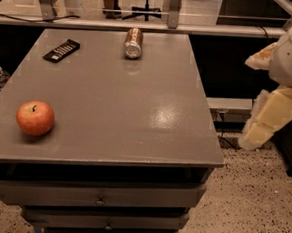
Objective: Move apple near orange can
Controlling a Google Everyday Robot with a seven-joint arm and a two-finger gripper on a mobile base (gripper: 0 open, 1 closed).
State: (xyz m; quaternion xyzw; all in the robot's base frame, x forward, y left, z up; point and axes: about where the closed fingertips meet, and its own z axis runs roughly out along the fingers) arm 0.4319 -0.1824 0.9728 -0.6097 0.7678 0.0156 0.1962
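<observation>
The apple [35, 117] is round and red-orange with a short dark stem. It sits near the front left corner of the grey table [136, 108]. The orange can [133, 42] lies on its side near the table's far edge, its silver end facing me. They are far apart, about a table length. White and cream parts of my arm [281, 83] show at the right edge, off the table and beside it. My gripper is in view.
A black snack bar [62, 50] lies at the far left of the table. Drawers [100, 200] front the table below. A plastic bottle [1, 75] stands left of the table. A rail and chair legs are behind.
</observation>
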